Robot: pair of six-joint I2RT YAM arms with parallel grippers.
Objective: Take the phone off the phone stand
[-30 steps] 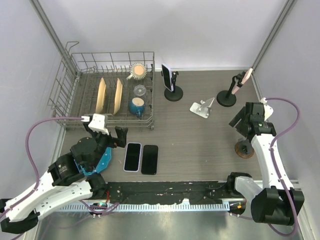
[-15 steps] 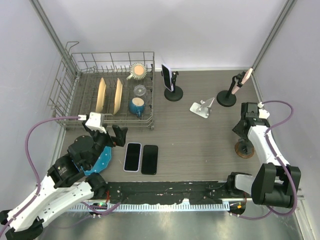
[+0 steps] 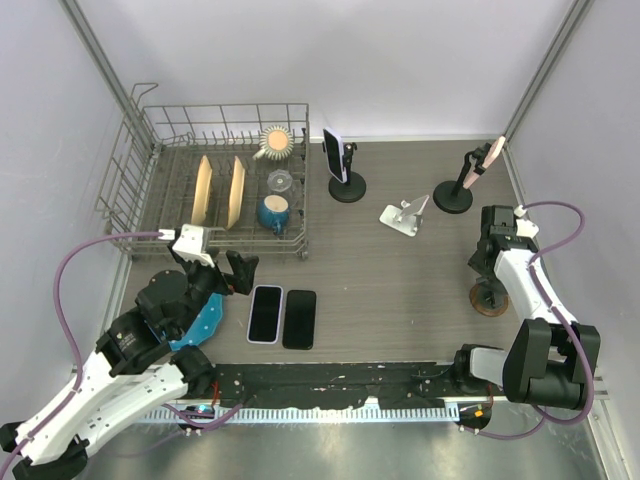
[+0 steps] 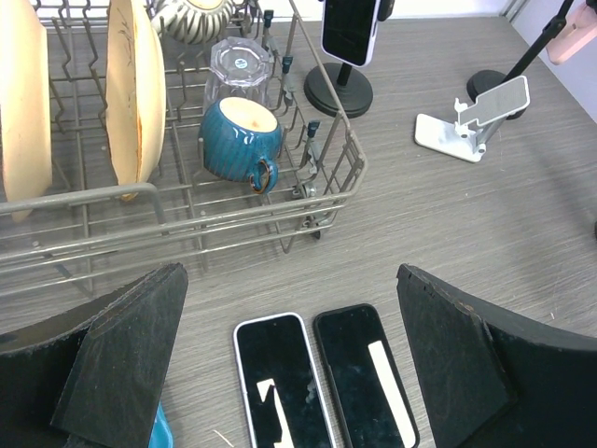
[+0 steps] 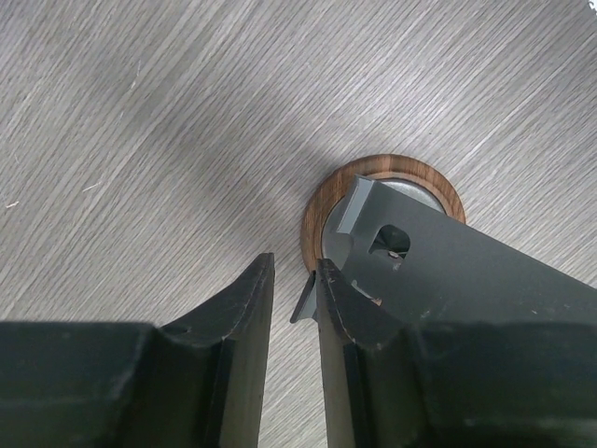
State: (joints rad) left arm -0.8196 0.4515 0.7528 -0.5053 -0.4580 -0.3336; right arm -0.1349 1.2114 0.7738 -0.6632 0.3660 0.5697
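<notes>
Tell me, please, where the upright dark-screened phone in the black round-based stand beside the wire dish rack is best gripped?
Probably the long side edges of the dark-screened phone, low down, coming from the screen side: it stands upright, its lower part clear above the black round base, the holder behind it.

The tabletop (image 3: 400, 290) is showing a matt grey wood grain. The rack (image 3: 215, 108) at its far left corner is looking like dull bare metal wire, holding smooth cream-glazed plates (image 4: 135, 89), a mug (image 4: 238, 145) glinting in ribbed glossy teal and a clear faceted glass (image 4: 238, 70). The phones (image 4: 280, 378) by the near edge are gleaming with glossy black faces, the white stand (image 4: 462, 131) towards the far right is looking matt with a silvery plate, and the round stand (image 5: 315, 210) at the right edge is showing a brown wood-grain rim around a smooth grey metal disc.
</notes>
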